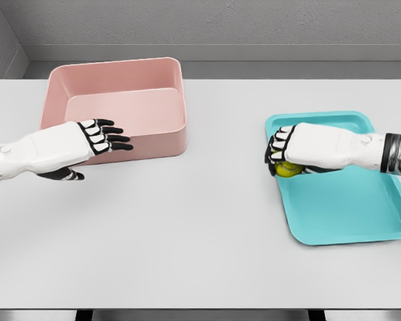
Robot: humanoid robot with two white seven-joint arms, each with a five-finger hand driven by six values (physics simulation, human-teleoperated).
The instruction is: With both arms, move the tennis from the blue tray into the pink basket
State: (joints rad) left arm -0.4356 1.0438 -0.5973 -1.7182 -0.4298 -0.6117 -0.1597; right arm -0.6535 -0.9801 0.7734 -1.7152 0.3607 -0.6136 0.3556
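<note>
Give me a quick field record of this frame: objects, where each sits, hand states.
table: white table
basket: pink basket, far left, nothing visible inside
tray: blue tray, right side
ball: tennis ball, at the tray's left edge, under the right hand
right hand: right hand, fingers curled over the ball
left hand: left hand, fingers extended, in front of the basket's near wall, holding nothing

The single head view looks steeply down from close above the near edge of the table (187, 234), facing the back wall (220, 27).
</note>
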